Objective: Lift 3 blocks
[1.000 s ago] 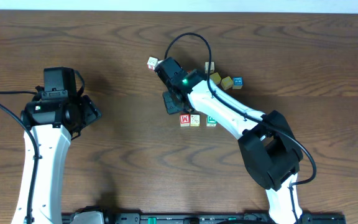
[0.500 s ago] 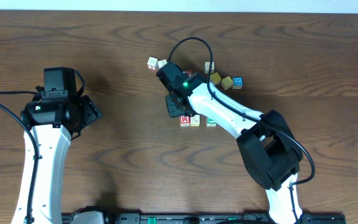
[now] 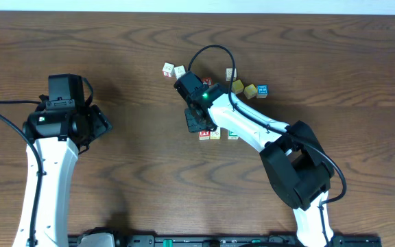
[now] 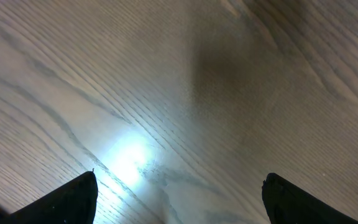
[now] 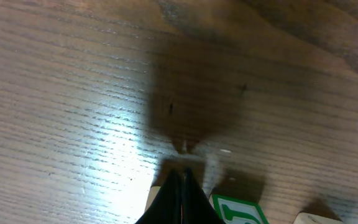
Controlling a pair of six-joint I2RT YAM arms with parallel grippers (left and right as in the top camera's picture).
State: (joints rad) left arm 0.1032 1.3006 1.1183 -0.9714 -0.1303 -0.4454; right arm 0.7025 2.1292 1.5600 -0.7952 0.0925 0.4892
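Wooden blocks (image 3: 215, 135) in row (partly hidden) beneath right gripper (image 5: 182, 179), pinched tight, empty; left gripper (image 4: 180, 199) spread wide.

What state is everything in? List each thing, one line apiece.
Left tool, open, empty, over the table.
Right tool, shut, empty, low over the table.
Red block, on the table, partly hidden in the overhead view.
Cream block, on the table, not lifted.
Green block, on the table, not lifted.
Blue block, on the table, untouched.

glossy wood-grain table (image 3: 334, 62), wooden blocks (image 3: 215, 134)
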